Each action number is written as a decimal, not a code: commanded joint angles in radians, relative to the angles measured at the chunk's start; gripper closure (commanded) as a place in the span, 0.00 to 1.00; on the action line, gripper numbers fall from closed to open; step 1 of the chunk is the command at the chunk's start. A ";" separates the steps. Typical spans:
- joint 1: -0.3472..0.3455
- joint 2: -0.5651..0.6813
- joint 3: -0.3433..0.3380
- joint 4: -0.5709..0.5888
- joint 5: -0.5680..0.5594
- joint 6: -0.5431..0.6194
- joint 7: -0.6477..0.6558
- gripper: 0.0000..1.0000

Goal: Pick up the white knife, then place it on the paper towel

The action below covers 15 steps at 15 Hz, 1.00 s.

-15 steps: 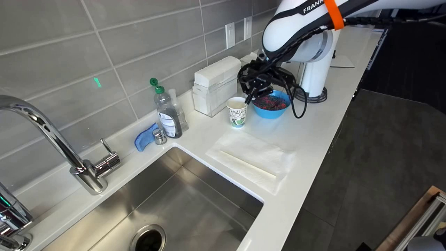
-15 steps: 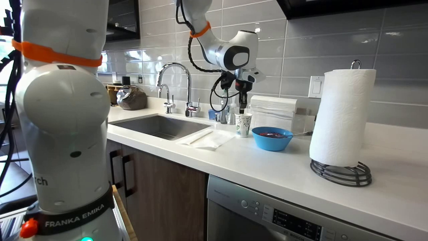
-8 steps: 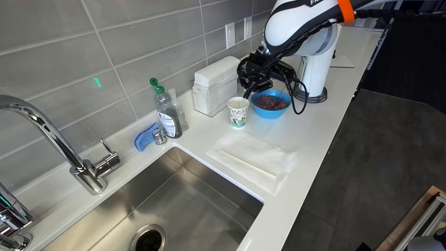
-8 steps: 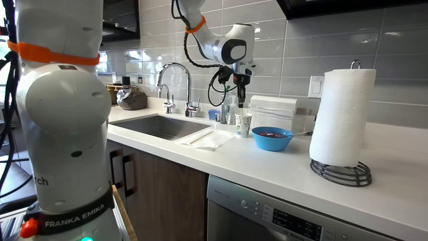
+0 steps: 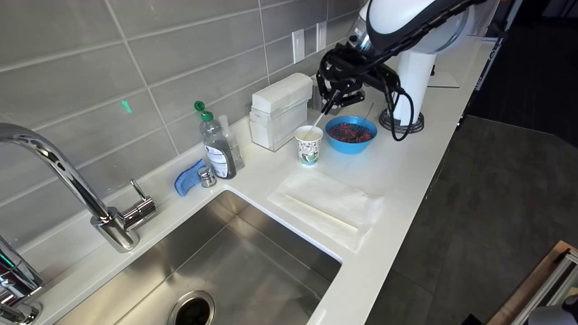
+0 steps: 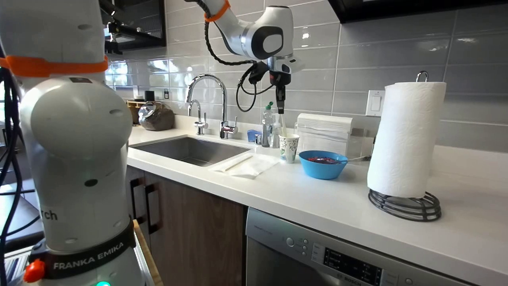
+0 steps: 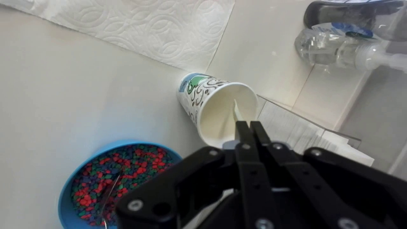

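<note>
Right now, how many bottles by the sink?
2: the green-capped bottle by a corner of the sink, and the clear pump bottle close beside it, toward the paper cup. A small one behind them could be hidden.

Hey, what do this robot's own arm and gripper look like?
The arm is mostly white with rounded joint housings, orange bands and a black cable. White FRANKA EMIKA lettering crosses a black strip low down. The gripper is black, with two slim, straight fingers and silvery screw heads.
</note>
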 commanded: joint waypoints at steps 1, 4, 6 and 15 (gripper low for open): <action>-0.001 -0.152 0.009 -0.139 0.092 0.039 -0.011 0.99; 0.024 -0.257 -0.009 -0.236 0.254 0.093 -0.116 0.99; 0.065 -0.317 -0.036 -0.298 0.399 0.172 -0.236 0.99; 0.517 -0.387 -0.395 -0.380 1.059 0.297 -0.948 0.99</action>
